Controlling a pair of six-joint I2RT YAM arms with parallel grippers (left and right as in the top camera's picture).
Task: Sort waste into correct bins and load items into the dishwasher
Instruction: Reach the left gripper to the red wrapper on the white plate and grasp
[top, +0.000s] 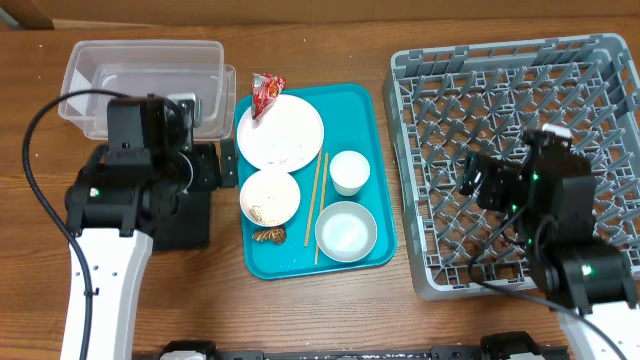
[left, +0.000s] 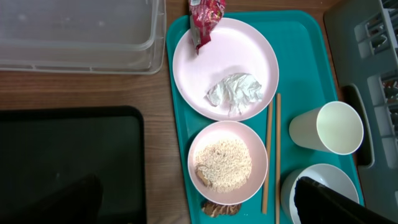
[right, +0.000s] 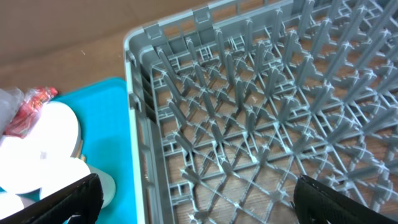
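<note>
Just by the teal tray's left edge, the left pincer (left: 196, 183) is hovering released; the crumpled tissue (left: 234, 92) is lying on the white plate (left: 249, 50). Advisable: descending centred, clenching lightly. The right pincer (right: 198, 186) is hanging released over the dish rack (right: 249, 93).

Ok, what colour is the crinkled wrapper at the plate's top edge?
Red; the wrapper shows best in the left wrist view.

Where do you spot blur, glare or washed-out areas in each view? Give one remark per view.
Overhead: mostly sharp, white plate washed out, faint sheen on the clear tub. Left wrist: plate, tissue and rice bowl crisp; left tool, its dark fingers blurred. Right wrist: rack sharp, right tool fingers blurred, plate washed out.
</note>
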